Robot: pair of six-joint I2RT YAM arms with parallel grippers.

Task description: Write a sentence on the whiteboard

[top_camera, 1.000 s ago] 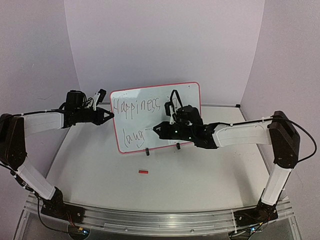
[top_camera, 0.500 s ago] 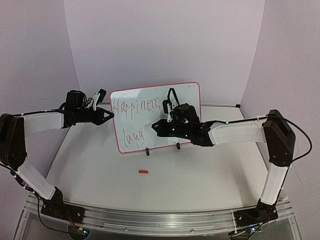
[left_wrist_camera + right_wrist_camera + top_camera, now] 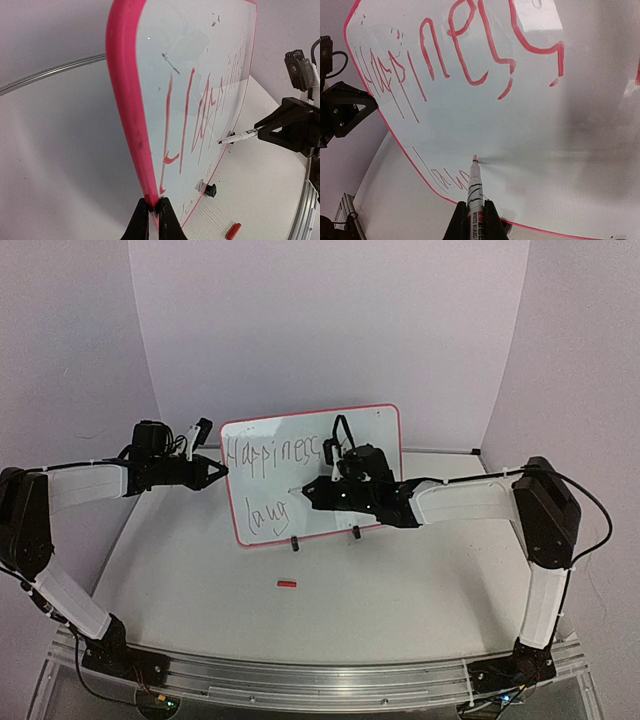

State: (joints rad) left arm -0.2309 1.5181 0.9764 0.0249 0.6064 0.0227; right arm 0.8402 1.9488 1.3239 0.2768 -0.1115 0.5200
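The whiteboard (image 3: 370, 430) stands upright on two black feet, its red frame (image 3: 125, 100) seen edge-on in the left wrist view. The sentence reads "Happiness" (image 3: 270, 452) on top and "laug" (image 3: 267, 510) below, also visible as "Happiness" (image 3: 465, 55) and "laug" (image 3: 445, 181). My left gripper (image 3: 222, 473) is shut on the board's left edge (image 3: 155, 205). My right gripper (image 3: 312, 493) is shut on a white marker (image 3: 475, 185). The marker's tip (image 3: 220, 142) is at the board surface, just right of and above "laug".
A small red marker cap (image 3: 287, 583) lies on the white table in front of the board, also visible as the cap (image 3: 233, 231). Two black feet prop the board's lower edge. Purple walls close in behind and at both sides.
My right arm has shifted left and slightly up along the board, taking the marker tip up beside "laug". The left gripper and the board have stayed put.
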